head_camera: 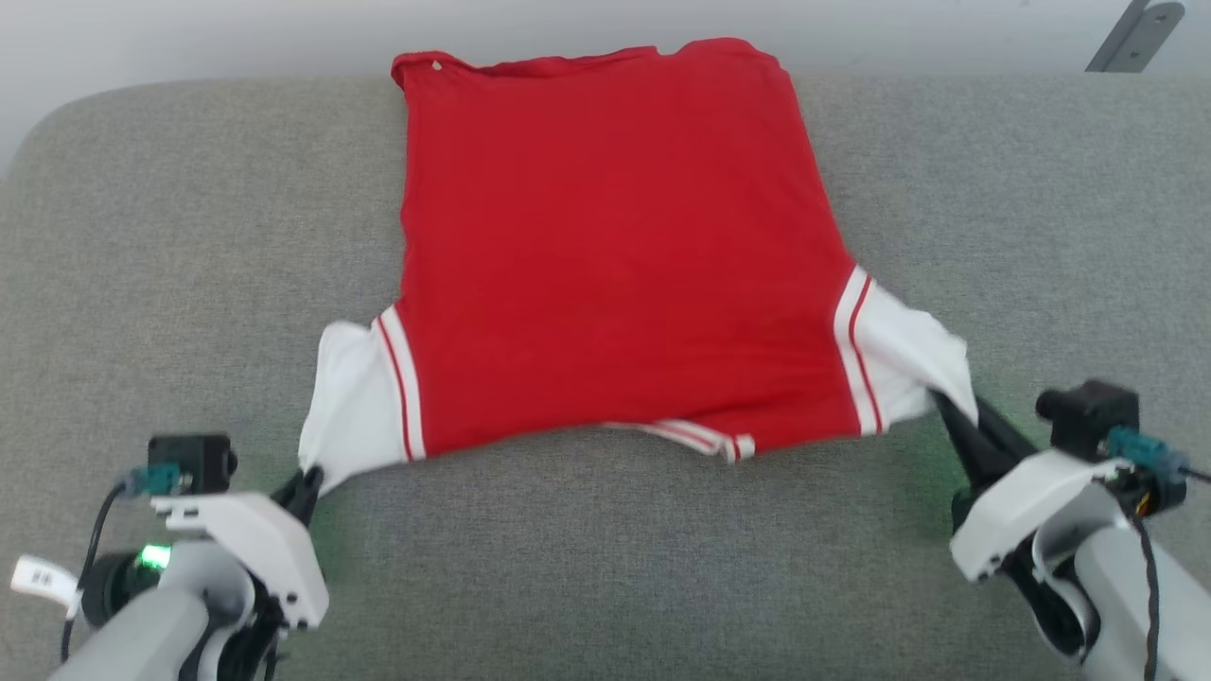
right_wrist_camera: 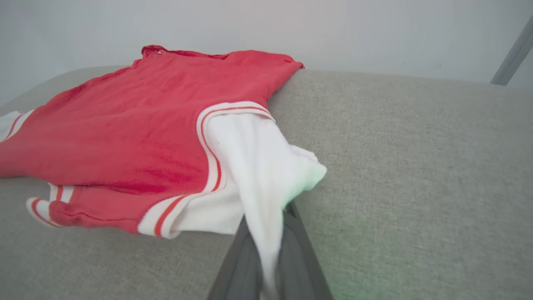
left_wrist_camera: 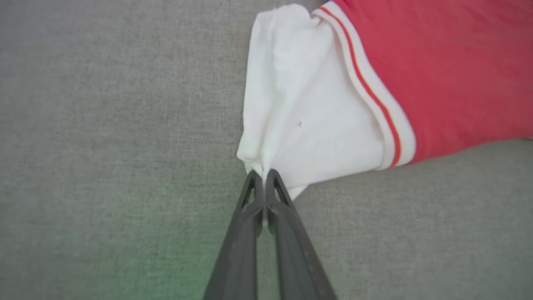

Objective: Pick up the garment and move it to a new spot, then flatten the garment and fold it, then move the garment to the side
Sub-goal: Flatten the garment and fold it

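**A:** How do the fingers of the left gripper (left_wrist_camera: 263, 179) stand?

**B:** Pressed together, with no gap at the tips. They pinch a bunched corner of the left sleeve (left_wrist_camera: 300, 104). That sleeve is soft white knit, gathered into folds that fan up and away from the tips.

**A:** And beyond the sleeve?

**B:** A ribbed white cuff band with one thin red stripe, then the smooth red body of the garment (head_camera: 615, 246), spreading forward and inward from the gripper.

**A:** What about the right gripper (head_camera: 946, 409)?

**B:** It is clamped too. In the right wrist view a strip of the right sleeve (right_wrist_camera: 258, 166) runs down between the two dark fingers and drapes over their tips. The same striped band sits just past it.

**A:** So where does the shirt lie?

**B:** Between the two grippers and ahead of them — a broad, roughly square red panel, mostly flat, lying on a cushion (head_camera: 605, 567) of coarse grey weave with rounded corners. Each sleeve is drawn out to a point at its gripper. The far edge, rumpled a little, is well ahead of both.

**A:** Anything along the near edge?

**B:** A narrow striped band (head_camera: 700, 437) — red and white, slightly curled — peeks out midway between the grippers, nearer the right one.
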You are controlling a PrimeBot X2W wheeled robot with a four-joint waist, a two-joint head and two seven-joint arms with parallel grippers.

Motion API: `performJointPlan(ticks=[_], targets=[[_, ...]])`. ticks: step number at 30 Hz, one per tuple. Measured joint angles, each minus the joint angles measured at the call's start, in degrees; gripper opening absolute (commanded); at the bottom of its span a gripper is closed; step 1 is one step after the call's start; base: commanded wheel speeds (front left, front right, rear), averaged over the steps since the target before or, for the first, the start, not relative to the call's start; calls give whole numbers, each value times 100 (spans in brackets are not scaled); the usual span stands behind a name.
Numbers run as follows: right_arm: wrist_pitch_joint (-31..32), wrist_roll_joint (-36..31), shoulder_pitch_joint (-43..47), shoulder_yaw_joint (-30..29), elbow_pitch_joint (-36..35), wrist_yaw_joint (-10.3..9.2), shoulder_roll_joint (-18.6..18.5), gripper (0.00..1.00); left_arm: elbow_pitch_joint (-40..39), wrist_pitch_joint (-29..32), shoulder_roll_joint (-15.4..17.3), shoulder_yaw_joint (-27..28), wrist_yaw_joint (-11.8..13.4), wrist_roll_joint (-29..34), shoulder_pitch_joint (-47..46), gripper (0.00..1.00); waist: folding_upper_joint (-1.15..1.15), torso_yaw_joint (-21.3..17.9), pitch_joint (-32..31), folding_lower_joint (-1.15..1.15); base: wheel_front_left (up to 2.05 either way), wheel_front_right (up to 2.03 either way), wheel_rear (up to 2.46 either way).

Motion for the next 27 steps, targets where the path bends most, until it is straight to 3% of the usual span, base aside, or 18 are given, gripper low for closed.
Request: performJointPlan(ticks=[9,22,27], targets=[[1081,-298,998,-223,-1016,-1,-24,0,-1158,599,499,43,620,-439,939,0,0,106,-36,0,0,0,0],[3021,-229,2606,-757,-3037,-1,-312,0,-2510,1386,1109,-93,1276,-634,1491,0,0,233,-121,0,0,0,0],[3623,-197,3170,-1028,-3607,-1,-254,0,-2858,1653,1265,-113,1564,-812,1709,0,0,231,-141,0,0,0,0]])
